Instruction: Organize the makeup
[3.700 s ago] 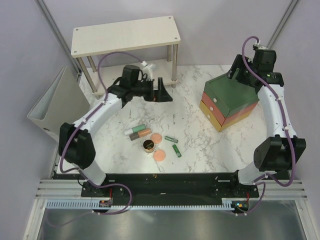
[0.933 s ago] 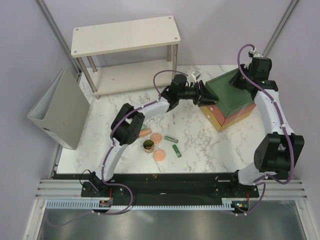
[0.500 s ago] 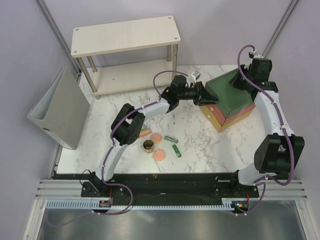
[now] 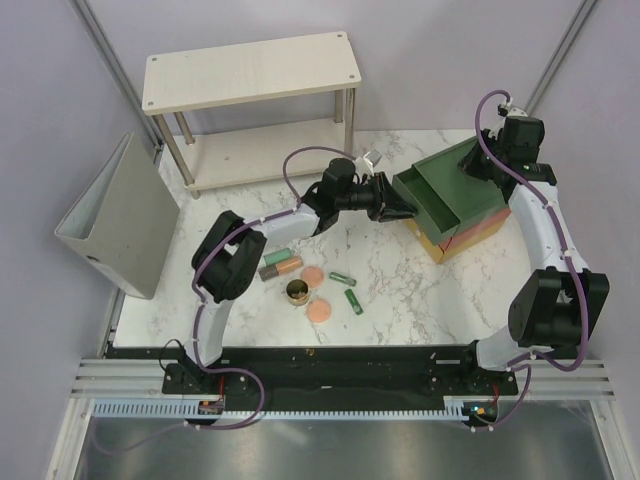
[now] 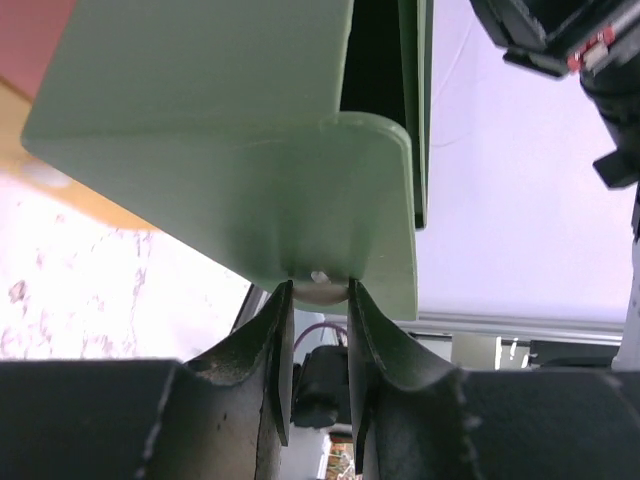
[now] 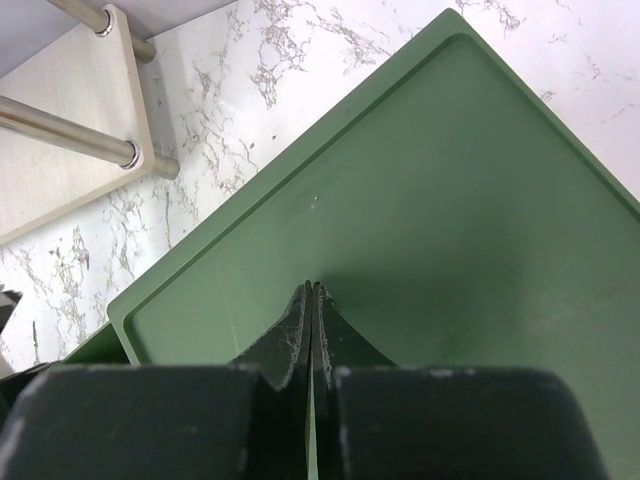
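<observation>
The makeup lies in the middle of the marble table: a mint tube (image 4: 271,259), a grey-orange tube (image 4: 281,268), two peach discs (image 4: 313,276) (image 4: 320,311), a dark gold-rimmed jar (image 4: 297,292) and two short green tubes (image 4: 343,278) (image 4: 352,300). My left gripper (image 4: 400,208) (image 5: 320,300) is shut on the pale knob (image 5: 320,290) of the green top drawer (image 4: 430,195) (image 5: 240,170), which stands pulled out of the drawer box (image 4: 475,215). My right gripper (image 4: 482,168) (image 6: 312,288) is shut, with its tips pressing on the box's green top (image 6: 450,200).
A wooden two-level shelf (image 4: 250,75) (image 6: 60,150) stands at the back left. A grey binder (image 4: 115,215) leans at the left edge. The red and yellow drawers below the green one stay closed.
My left gripper closed on the knob and moved left, drawing the green drawer out. The right gripper stayed on the box top.
</observation>
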Robot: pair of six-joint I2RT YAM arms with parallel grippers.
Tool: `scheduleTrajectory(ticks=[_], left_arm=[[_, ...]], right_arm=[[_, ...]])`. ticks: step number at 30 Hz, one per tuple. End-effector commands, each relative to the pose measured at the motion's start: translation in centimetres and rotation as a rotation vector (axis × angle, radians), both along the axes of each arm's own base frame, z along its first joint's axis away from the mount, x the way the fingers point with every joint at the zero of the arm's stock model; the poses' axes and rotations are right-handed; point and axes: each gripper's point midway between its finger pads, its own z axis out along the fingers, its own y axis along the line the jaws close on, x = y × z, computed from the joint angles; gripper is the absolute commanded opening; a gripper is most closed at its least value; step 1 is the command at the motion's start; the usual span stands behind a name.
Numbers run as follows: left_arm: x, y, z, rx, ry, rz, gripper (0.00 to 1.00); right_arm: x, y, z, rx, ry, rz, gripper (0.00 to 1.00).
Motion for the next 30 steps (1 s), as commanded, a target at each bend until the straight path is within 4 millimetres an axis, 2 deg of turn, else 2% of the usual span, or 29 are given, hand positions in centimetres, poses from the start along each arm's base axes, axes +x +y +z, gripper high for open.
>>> scheduleTrajectory(ticks=[1,3,5,6,7,12,15,16,18,19,20,22,23,24,26,27,28,30], left_arm=[[-3.2,2.2,0.4,0.037,-0.067,-0.074,0.02],[-4.0,3.0,0.3,0.050,-0.065,-0.083,0.02],[-4.9,3.9,-1.4,0.092,-0.047,-0.093,0.02],[-5.1,4.3,-1.2,0.097,-0.054,-0.091,0.02],[-5.6,4.7,-2.2,0.116,-0.051,-0.099,0.02],[-6.1,5.9,-3.4,0.175,-0.052,-0.080,0.02],[-5.8,5.9,-3.4,0.172,-0.052,-0.074,0.18],[-5.6,5.8,-3.1,0.168,-0.062,-0.076,0.36],[-5.5,5.8,-3.0,0.174,-0.068,-0.078,0.51],[-5.5,5.8,-2.9,0.178,-0.089,-0.081,0.63],[-5.4,5.9,-2.5,0.183,-0.107,-0.075,0.67],[-5.5,6.3,-2.3,0.205,-0.151,-0.082,0.72],[-5.7,6.6,-1.4,0.204,-0.184,-0.079,0.72],[-5.8,7.0,-1.2,0.218,-0.206,-0.080,0.72],[-6.1,8.2,-1.6,0.283,-0.260,-0.073,0.72],[-6.4,9.0,-0.6,0.304,-0.295,-0.065,0.72],[-7.0,10.3,-1.9,0.378,-0.314,-0.086,0.72],[-7.2,12.2,-2.6,0.480,-0.352,-0.064,0.73]], right_arm=[[-3.9,0.2,-6.3,0.015,0.254,0.004,0.00],[-3.8,0.3,-6.2,0.014,0.252,0.005,0.00],[-3.9,0.2,-6.4,0.016,0.255,0.005,0.00],[-3.9,0.3,-6.4,0.017,0.257,0.005,0.00],[-3.9,0.3,-6.5,0.016,0.256,0.009,0.00],[-4.1,0.5,-6.8,0.023,0.264,0.011,0.00],[-4.0,0.5,-7.0,0.024,0.269,0.012,0.00],[-4.0,0.6,-7.0,0.025,0.269,0.012,0.00],[-4.1,0.5,-7.0,0.024,0.269,0.012,0.00],[-4.1,0.5,-7.0,0.026,0.270,0.011,0.00],[-4.1,0.5,-6.9,0.021,0.267,0.012,0.00],[-4.1,0.4,-6.9,0.019,0.267,0.010,0.00],[-4.1,0.5,-6.9,0.021,0.267,0.012,0.00],[-4.1,0.4,-6.9,0.018,0.267,0.009,0.00],[-4.1,0.4,-6.9,0.019,0.267,0.010,0.00],[-4.1,0.5,-6.9,0.021,0.267,0.011,0.00],[-4.2,0.6,-7.0,0.021,0.268,0.014,0.00],[-4.2,0.5,-7.0,0.020,0.268,0.013,0.00]])
